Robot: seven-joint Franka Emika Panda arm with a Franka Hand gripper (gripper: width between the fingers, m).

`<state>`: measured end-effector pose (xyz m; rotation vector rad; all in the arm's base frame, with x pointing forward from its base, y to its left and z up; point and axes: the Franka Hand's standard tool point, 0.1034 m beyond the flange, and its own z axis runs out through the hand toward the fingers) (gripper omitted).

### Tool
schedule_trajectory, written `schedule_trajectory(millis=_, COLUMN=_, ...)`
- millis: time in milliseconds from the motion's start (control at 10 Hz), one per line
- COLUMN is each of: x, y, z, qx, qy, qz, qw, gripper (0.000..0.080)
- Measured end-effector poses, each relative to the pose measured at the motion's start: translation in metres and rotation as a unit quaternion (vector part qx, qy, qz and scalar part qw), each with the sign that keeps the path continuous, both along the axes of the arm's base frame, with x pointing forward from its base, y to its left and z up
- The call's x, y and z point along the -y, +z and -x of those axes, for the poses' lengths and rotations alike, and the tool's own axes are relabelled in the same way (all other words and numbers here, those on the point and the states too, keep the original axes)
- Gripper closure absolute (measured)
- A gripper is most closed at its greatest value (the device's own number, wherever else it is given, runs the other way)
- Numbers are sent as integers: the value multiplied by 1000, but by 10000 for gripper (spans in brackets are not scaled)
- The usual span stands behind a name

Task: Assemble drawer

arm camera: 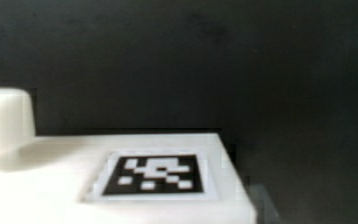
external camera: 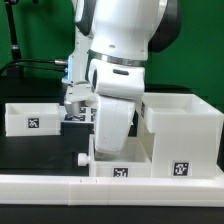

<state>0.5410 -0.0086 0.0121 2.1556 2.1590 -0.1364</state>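
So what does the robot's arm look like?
The arm is mostly shiny white and made of fat, rounded pieces, a bit like big smooth shells. It has a black part near the top and a grey ring around its middle. A thin black cable trails off toward the exterior view's left. There is no writing or stickers on it that can be made out.

Robotics lab test bench. A white industrial robot arm stands over a black desk in front of a plain green backdrop. White plastic drawer parts each carry printed black-and-white square tags. A long low white rail runs along the desk's front edge.
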Motion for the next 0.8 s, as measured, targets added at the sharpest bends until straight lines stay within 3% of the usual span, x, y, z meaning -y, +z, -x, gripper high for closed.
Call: schedule_trajectory(millis=800, x=-3, y=-1, z=0, qx=12, qy=7, qz=-4, qw=1000, gripper=757)
